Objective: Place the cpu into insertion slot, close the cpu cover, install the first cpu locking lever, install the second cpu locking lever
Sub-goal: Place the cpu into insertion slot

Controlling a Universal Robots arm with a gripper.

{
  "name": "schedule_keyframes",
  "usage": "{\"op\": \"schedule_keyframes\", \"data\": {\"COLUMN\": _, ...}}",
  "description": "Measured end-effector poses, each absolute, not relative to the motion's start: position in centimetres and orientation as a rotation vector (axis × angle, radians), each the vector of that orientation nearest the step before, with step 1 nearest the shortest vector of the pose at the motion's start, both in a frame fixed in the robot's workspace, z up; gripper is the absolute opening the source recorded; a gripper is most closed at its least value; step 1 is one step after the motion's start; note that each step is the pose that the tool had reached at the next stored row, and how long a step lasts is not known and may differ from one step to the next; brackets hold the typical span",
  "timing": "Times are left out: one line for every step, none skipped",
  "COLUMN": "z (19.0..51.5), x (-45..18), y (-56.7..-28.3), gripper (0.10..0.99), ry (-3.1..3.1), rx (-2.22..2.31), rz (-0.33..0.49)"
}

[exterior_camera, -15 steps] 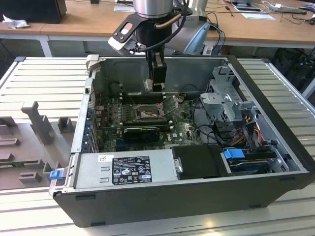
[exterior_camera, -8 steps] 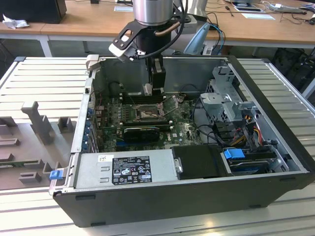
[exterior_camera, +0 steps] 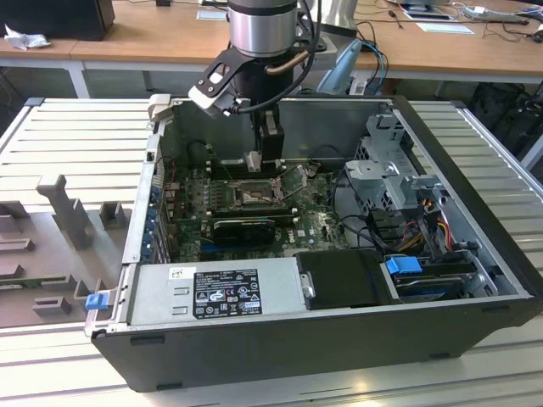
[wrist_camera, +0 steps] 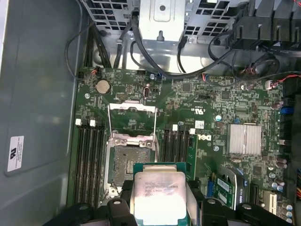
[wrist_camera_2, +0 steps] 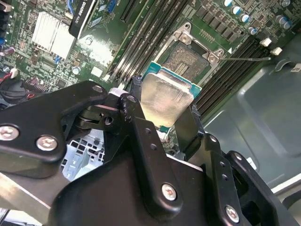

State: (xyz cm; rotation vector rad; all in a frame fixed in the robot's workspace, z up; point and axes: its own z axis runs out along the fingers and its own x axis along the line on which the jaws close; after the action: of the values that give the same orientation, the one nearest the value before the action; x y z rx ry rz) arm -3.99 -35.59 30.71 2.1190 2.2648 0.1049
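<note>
Pinching the flat silvery cpu (wrist_camera: 158, 193), black claw (wrist_camera_2: 163, 108), near the brownish square insertion slot (wrist_camera: 129, 162)

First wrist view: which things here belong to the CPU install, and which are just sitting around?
Job in hand:
cpu, clamped in the gripper
insertion slot, uncovered
cpu cover, standing open

Just there:
memory slots
silver heatsink
coin battery

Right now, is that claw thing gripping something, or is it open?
Gripper: shut on the cpu, holding it by its edges close to the uncovered insertion slot.
</note>
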Motion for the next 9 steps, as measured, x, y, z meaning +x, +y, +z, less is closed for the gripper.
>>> {"op": "schedule_keyframes", "data": {"z": 30.62, "x": -3.99, "y": -35.59, "gripper": 0.529, "ry": 2.265, "rx": 2.119, "rz": 0.105}}
{"op": "schedule_keyframes", "data": {"z": 30.46, "x": -3.99, "y": -35.59, "gripper": 0.529, "ry": 2.265, "rx": 2.12, "rz": 0.104}}
{"op": "schedule_keyframes", "data": {"z": 30.35, "x": -3.99, "y": -35.59, "gripper": 0.529, "ry": 2.266, "rx": 2.12, "rz": 0.103}}
{"op": "schedule_keyframes", "data": {"z": 30.29, "x": -4.0, "y": -35.6, "gripper": 0.529, "ry": 2.266, "rx": 2.12, "rz": 0.103}}
{"op": "schedule_keyframes", "data": {"z": 30.23, "x": -4.0, "y": -35.59, "gripper": 0.529, "ry": 2.266, "rx": 2.12, "rz": 0.103}}
{"op": "schedule_keyframes", "data": {"z": 30.17, "x": -4.0, "y": -35.59, "gripper": 0.529, "ry": 2.266, "rx": 2.12, "rz": 0.102}}
{"op": "schedule_keyframes", "data": {"z": 30.11, "x": -3.99, "y": -35.59, "gripper": 0.529, "ry": 2.266, "rx": 2.12, "rz": 0.102}}
{"op": "schedule_keyframes", "data": {"z": 30.0, "x": -3.99, "y": -35.59, "gripper": 0.529, "ry": 2.266, "rx": 2.12, "rz": 0.102}}
{"op": "schedule_keyframes", "data": {"z": 29.91, "x": -3.99, "y": -35.6, "gripper": 0.529, "ry": 2.266, "rx": 2.121, "rz": 0.102}}
